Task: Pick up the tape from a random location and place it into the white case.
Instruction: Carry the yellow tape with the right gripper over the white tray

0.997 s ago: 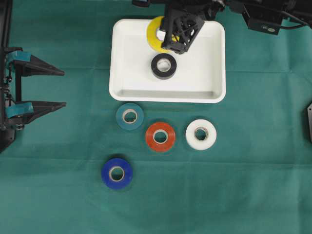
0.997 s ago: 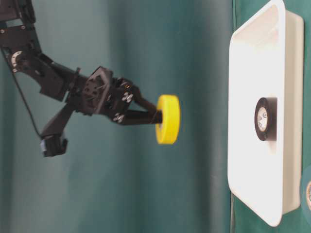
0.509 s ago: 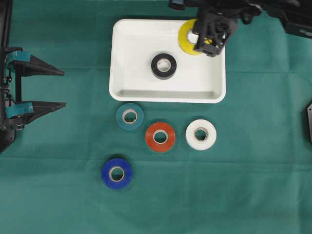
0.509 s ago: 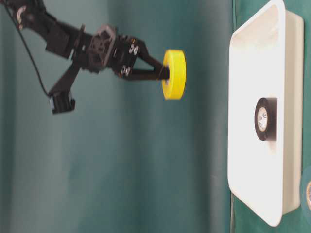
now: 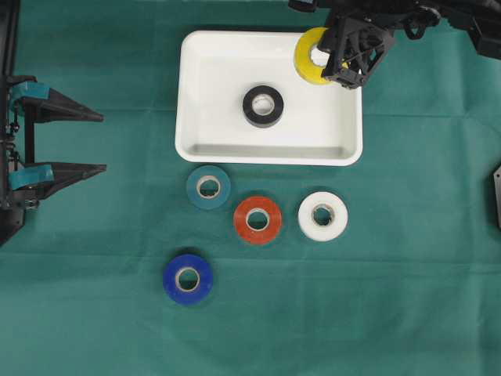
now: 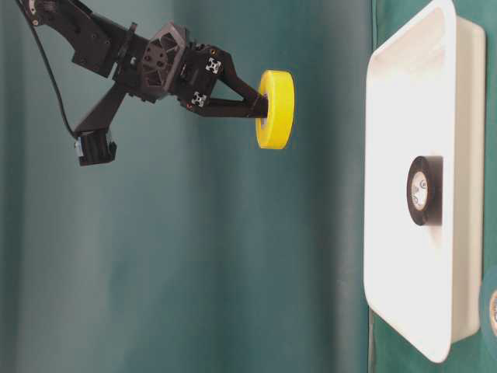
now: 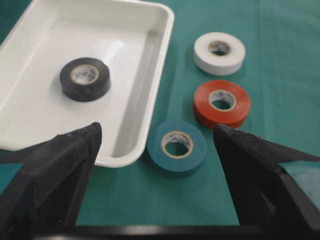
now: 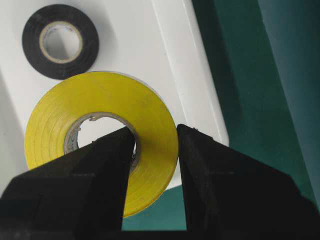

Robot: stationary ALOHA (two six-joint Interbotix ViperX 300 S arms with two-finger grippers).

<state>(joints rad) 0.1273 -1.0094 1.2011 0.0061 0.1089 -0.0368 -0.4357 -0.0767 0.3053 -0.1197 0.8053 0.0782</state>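
Observation:
My right gripper (image 5: pixel 323 61) is shut on a yellow tape roll (image 5: pixel 311 56), one finger through its hole. It holds the roll flat, high above the far right corner of the white case (image 5: pixel 188 94). In the table-level view the roll (image 6: pixel 276 109) hangs well clear of the case (image 6: pixel 404 93). The right wrist view shows the fingers (image 8: pixel 156 131) pinching the roll's wall (image 8: pixel 75 100), partly over the case's rim (image 8: pixel 185 65). A black tape roll (image 5: pixel 263 106) lies flat inside the case. My left gripper (image 5: pixel 102 142) is open and empty at the left edge.
A teal roll (image 5: pixel 208 187), a red roll (image 5: pixel 257 220), a white roll (image 5: pixel 322 216) and a blue roll (image 5: pixel 188 279) lie flat on the green cloth in front of the case. The left wrist view shows the teal roll (image 7: pixel 177 147) beside the case's near rim (image 7: pixel 165 30).
My right gripper has carried the yellow roll from above the case's far middle to above its far right corner, still high up. The left arm has not moved.

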